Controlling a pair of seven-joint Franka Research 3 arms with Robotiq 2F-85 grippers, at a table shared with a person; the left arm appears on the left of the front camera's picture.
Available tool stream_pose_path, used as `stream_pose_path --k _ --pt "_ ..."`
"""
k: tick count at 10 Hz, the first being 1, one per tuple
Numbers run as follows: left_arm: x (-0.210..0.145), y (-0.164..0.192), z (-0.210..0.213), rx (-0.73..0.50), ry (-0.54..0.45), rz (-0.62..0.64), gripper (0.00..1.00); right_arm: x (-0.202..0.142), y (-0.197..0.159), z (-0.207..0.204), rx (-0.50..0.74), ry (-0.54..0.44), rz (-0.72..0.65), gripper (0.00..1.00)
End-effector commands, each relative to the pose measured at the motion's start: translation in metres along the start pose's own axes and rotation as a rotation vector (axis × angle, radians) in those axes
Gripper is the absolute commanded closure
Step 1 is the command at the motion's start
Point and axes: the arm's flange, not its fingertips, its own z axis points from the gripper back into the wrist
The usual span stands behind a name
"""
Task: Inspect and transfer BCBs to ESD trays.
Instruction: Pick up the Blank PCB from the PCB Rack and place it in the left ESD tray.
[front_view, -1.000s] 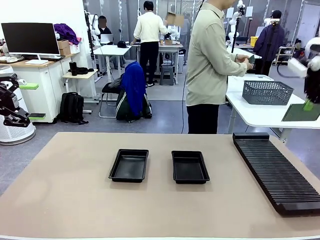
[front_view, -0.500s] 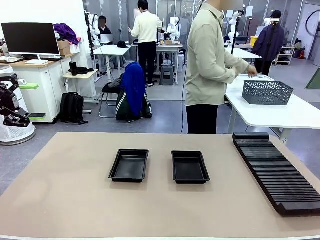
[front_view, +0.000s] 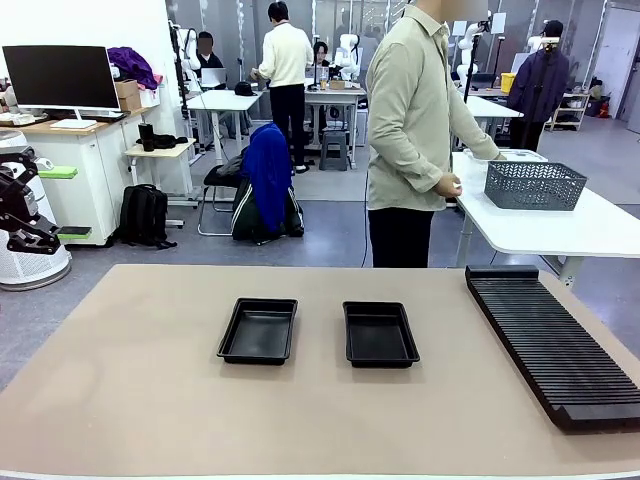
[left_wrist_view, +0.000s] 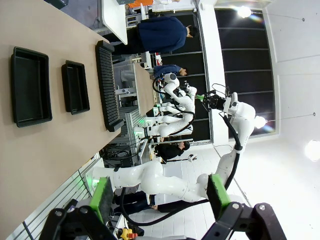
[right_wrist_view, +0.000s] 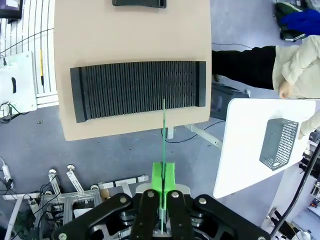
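Note:
Two black ESD trays (front_view: 258, 330) (front_view: 379, 334) lie side by side with bare floors in the middle of the tan table. In the right wrist view my right gripper (right_wrist_view: 163, 174) is shut on a BCB (right_wrist_view: 163, 130), a thin green board seen edge-on, high above the ribbed rack (right_wrist_view: 137, 90). One tray's rim (right_wrist_view: 139, 3) shows at the top edge there. In the left wrist view my left gripper (left_wrist_view: 160, 196) stands open with nothing between its green pads (left_wrist_view: 102, 197), far from the trays (left_wrist_view: 31, 85) (left_wrist_view: 76, 86).
A long black slotted rack (front_view: 550, 340) runs along the table's right side. A person (front_view: 415, 130) stands beyond the far edge, side-on, next to a white table with a grey basket (front_view: 534, 184).
My right gripper with the green board has left the right edge of the front view. The person has lowered a hand from the basket.

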Motion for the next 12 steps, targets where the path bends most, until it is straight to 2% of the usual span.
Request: stream_pose_path --k 1,11,12 --pt "-0.0008 -0.0001 0.0006 -0.001 -0.002 0.000 0.00 0.0008 0.0002 -0.0025 0.005 0.001 0.001 1.00" --pt "-0.0008 -0.0001 0.0006 -0.001 -0.002 0.000 0.00 0.0008 0.0002 -0.0025 0.005 0.001 0.001 1.00" --pt "-0.0008 -0.0001 0.0006 -0.001 -0.002 0.000 0.00 -0.0004 0.0000 -0.0006 0.001 -0.001 0.000 0.98"
